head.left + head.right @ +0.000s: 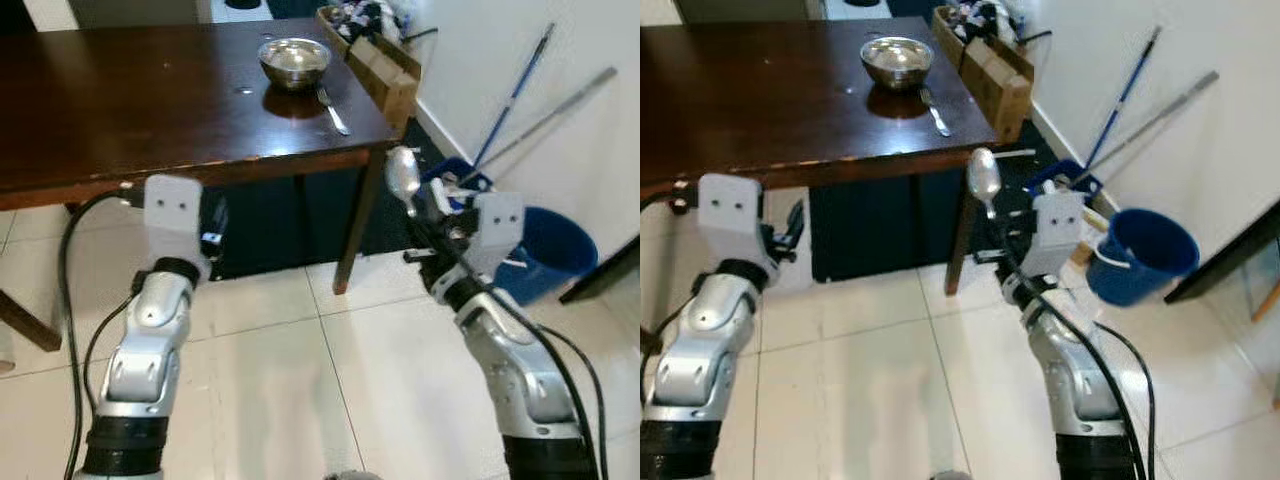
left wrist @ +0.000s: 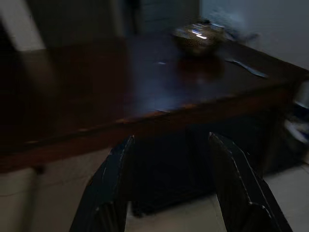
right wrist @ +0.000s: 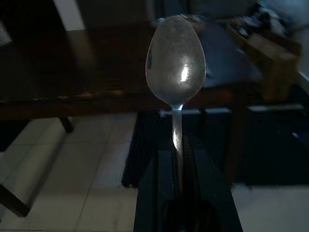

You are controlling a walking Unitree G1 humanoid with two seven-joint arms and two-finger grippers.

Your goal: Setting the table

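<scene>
A steel bowl sits near the far right corner of the dark wooden table, with a fork lying just to its right. My right gripper is shut on the handle of a silver spoon, whose bowl stands upright below and in front of the table's right front corner. In the right wrist view the spoon rises straight from between the fingers. My left gripper hangs open under the table's front edge, its fingers apart with nothing between them.
A table leg stands between my arms. A blue bucket with mop handles leans against the white wall on the right. A cardboard box of items stands beside the table's right end. Tiled floor lies below.
</scene>
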